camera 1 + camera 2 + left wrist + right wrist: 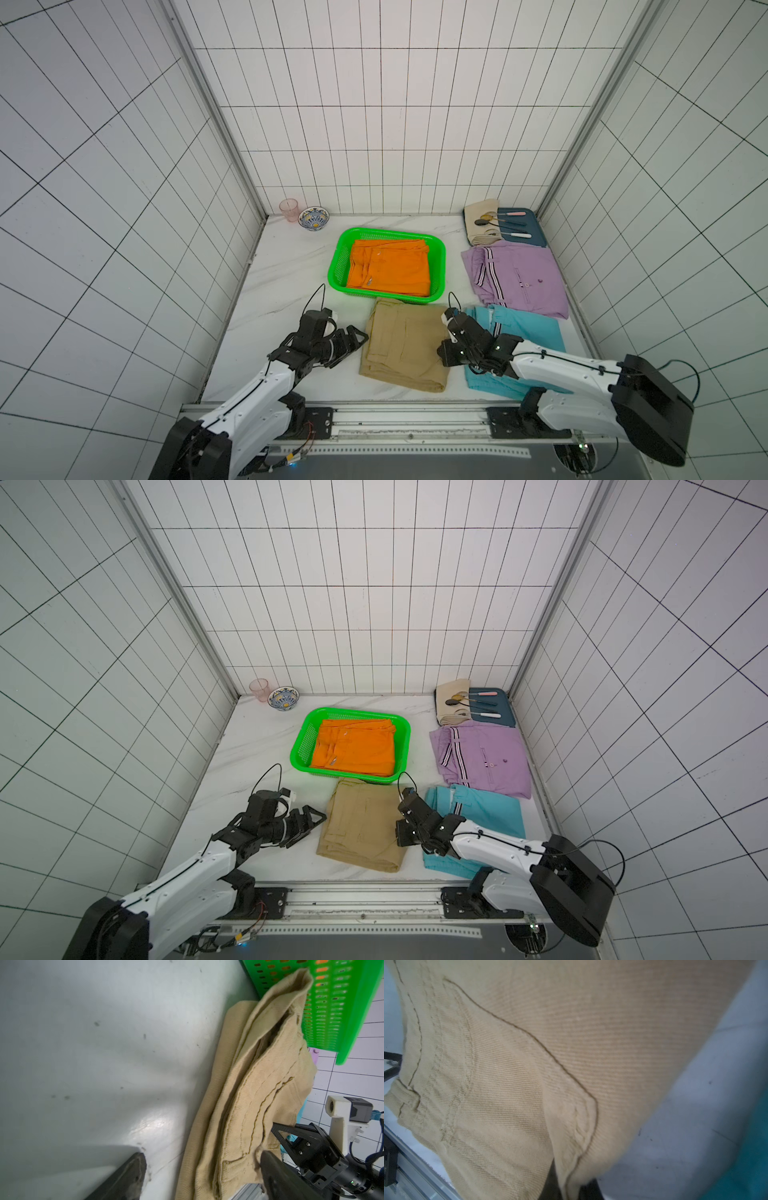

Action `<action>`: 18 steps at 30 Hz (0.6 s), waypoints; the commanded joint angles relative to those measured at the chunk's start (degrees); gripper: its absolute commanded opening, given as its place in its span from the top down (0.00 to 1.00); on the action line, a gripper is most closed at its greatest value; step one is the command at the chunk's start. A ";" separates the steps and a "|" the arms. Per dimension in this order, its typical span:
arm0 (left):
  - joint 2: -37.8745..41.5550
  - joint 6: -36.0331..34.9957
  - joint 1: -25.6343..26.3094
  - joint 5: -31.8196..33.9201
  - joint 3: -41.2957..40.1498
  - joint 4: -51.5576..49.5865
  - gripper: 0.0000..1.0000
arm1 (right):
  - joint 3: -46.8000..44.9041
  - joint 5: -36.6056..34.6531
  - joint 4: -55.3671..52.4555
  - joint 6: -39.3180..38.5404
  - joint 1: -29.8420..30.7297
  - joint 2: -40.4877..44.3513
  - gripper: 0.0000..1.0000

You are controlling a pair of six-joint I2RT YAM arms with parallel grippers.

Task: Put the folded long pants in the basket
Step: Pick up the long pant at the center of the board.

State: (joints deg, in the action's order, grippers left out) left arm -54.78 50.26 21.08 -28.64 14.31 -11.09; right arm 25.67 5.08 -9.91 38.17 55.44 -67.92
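The khaki pants [405, 345] lie flat on the table directly in front of the basket [440, 257]. Their long axis runs from the basket's near wall back toward the robot, and the far edge touches that wall. The orange pants [388, 270] are already inside. The khaki sits between the two arms. The right gripper [444, 353] reaches in low from the side, its fingers closed on the cloth's right edge. The left gripper [353, 348] mirrors it at the left edge, jaws spread wide and the edge just at its tips, not yet pinched. The next lift, I'd judge, needs that left pinch first. The blue pants [532, 328] and lilac pants [523, 278] wait further right.
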 commanded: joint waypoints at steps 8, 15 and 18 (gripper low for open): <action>-12.24 1.77 5.77 4.38 -0.41 9.50 0.18 | 2.89 1.23 -1.86 -1.96 -0.37 -1.25 1.00; -20.88 1.99 6.40 2.65 -0.03 16.53 0.61 | 3.20 2.66 -1.55 -2.23 -0.34 -2.22 1.00; -23.38 1.36 6.55 3.25 0.99 16.71 0.89 | 3.24 2.81 -1.58 -2.30 -0.33 -1.83 1.00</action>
State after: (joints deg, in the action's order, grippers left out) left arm -75.22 52.27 27.20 -27.83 15.99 9.13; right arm 26.85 5.93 -10.61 36.73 55.22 -69.25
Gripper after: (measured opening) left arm 0.162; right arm 0.093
